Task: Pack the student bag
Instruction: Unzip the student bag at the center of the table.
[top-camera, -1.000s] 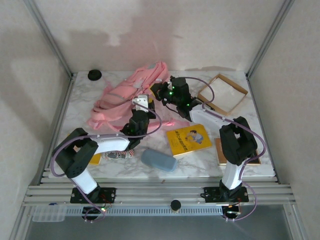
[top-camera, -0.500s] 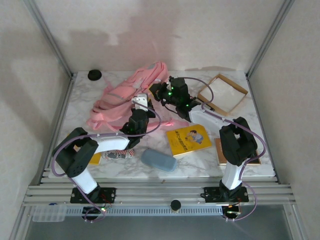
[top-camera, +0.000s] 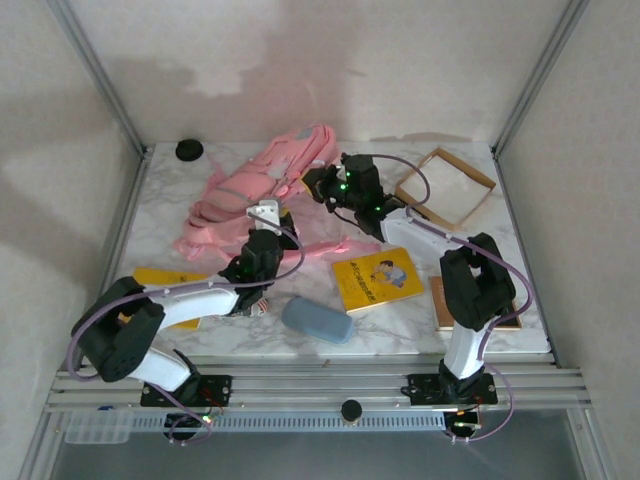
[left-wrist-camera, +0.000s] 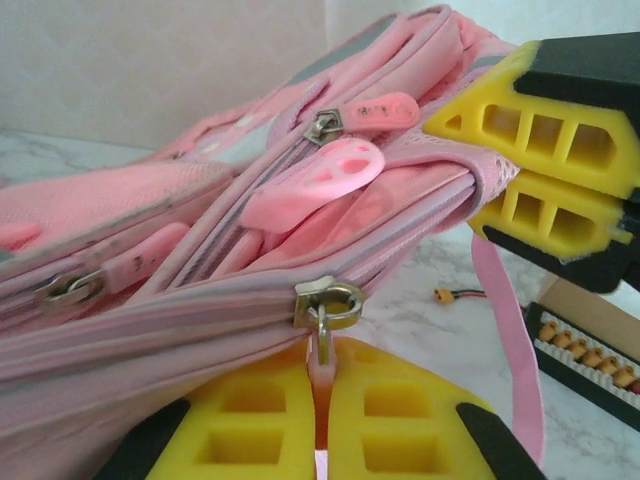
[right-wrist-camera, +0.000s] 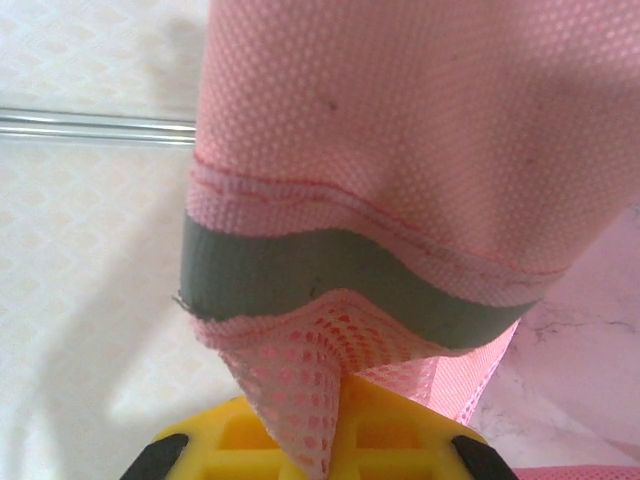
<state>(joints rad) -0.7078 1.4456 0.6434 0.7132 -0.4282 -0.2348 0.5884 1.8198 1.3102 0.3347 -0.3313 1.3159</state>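
Pinching the thin pink pull tab (left-wrist-camera: 320, 368) that hangs from a metal zip slider (left-wrist-camera: 326, 302), my left end effector (left-wrist-camera: 322, 410) has its yellow fingers pressed together on it, at the near lower edge of the student bag (top-camera: 245, 190). The bag lies on its side at the far middle-left of the marble table (top-camera: 160, 215), with a pink strap trailing off to its right. My right end effector (right-wrist-camera: 320, 430) is clamped on a fold of the bag's pink mesh fabric at the right end, and the fabric rises above its fingers. A yellow book (top-camera: 377, 280) and a blue-grey oval case (top-camera: 317, 321) lie nearer to me, apart from the bag. A brown cardboard box (top-camera: 476, 205) sits at the far right.
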